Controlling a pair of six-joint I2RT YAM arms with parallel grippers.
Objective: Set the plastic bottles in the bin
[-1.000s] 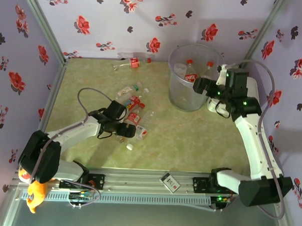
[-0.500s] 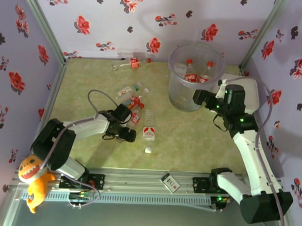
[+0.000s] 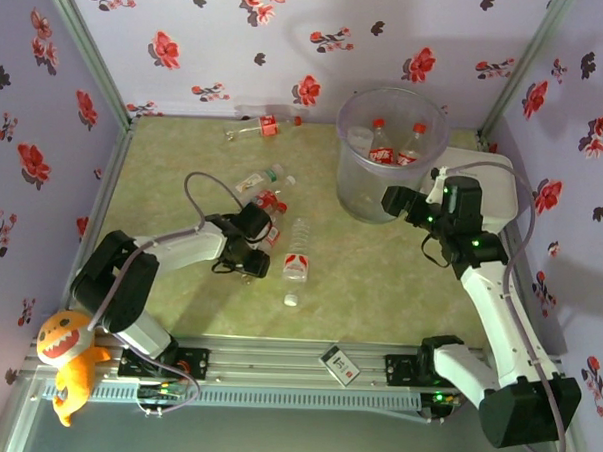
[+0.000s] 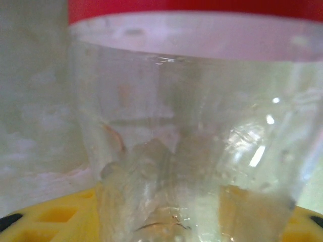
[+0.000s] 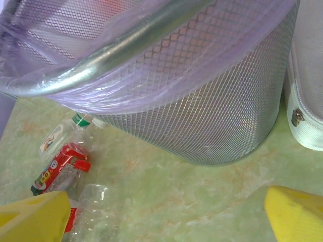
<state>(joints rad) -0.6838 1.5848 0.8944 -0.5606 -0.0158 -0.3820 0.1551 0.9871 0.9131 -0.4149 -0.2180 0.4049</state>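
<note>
Two plastic bottles (image 3: 382, 144) sit in the bin (image 3: 355, 193) at one o'clock while loose bottles (image 3: 297, 251) lie from centre to twelve; the left gripper (image 3: 261, 246) straddles one, cannot tell if clenched, and the right gripper (image 3: 395, 200) gapes empty

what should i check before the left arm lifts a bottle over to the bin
1. Clear plastic bottle with red label sits between the fingers of the left hand: ok.
2. Grip on it firm enough to lift: cannot tell.
3. Tall round silver mesh bin upright, mouth unobstructed: ok.
4. Right hand open, beside the bin wall, not over its mouth: ok.
5. Room in the bin above the two red-capped bottles inside: ok.
</note>
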